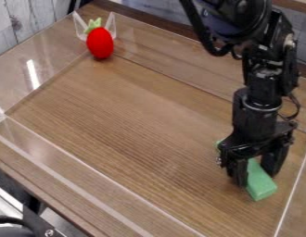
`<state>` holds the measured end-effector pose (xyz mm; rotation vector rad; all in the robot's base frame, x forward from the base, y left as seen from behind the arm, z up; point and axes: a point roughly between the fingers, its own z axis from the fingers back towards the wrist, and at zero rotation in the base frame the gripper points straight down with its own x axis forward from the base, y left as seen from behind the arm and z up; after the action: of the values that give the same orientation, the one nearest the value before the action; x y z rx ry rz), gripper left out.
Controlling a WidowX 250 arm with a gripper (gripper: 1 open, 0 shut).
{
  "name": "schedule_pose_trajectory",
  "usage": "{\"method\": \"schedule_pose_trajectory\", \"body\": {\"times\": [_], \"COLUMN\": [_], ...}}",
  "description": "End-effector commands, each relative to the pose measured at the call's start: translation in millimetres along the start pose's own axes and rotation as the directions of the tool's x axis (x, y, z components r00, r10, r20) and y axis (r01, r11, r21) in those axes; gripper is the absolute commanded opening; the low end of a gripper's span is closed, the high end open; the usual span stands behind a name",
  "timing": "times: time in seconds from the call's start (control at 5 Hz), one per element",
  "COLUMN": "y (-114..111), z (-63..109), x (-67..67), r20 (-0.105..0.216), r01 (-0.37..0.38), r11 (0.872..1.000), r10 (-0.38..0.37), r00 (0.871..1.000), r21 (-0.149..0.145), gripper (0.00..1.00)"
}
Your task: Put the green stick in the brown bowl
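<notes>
The green stick (260,182) is a mint-green flat block lying on the wooden table (131,111) near the right front edge. My gripper (256,168) points straight down over it. Its dark fingers (233,168) stand apart on either side of the stick's middle, low by the table. The stick's near end sticks out in front of the fingers. I cannot see the fingers pressing on the stick. No brown bowl shows in this view.
A red strawberry-like toy with green leaves (100,41) sits at the far left corner. A low clear plastic wall (69,148) runs around the table, close to the right of the stick.
</notes>
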<state>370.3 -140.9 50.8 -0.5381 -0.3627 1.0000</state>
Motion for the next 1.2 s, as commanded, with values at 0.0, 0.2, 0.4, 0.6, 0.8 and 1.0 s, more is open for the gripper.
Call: {"method": "schedule_pose_trajectory", "body": {"times": [0.0, 0.2, 0.4, 0.6, 0.8, 1.0], "y": [-11, -12, -12, -6, 2, 8], "z": [7.1, 9.2, 10.6, 2.0, -4.9, -6.6], "x": [-1.3, -1.6, -2.7, -2.4, -0.9, -2.8], "r20": [0.012, 0.027, 0.042, 0.033, 0.024, 0.062], "r01": [-0.005, -0.026, -0.047, -0.037, -0.029, -0.082], "r11": [0.999, 0.999, 0.998, 0.999, 0.999, 0.996], "r10": [0.006, 0.027, 0.048, 0.039, 0.029, 0.084], "r00": [1.000, 0.999, 0.998, 0.999, 0.999, 0.995], "r21": [-0.034, -0.034, -0.033, -0.033, -0.034, -0.033], "gripper": [0.00, 0.00, 0.00, 0.00, 0.00, 0.00]}}
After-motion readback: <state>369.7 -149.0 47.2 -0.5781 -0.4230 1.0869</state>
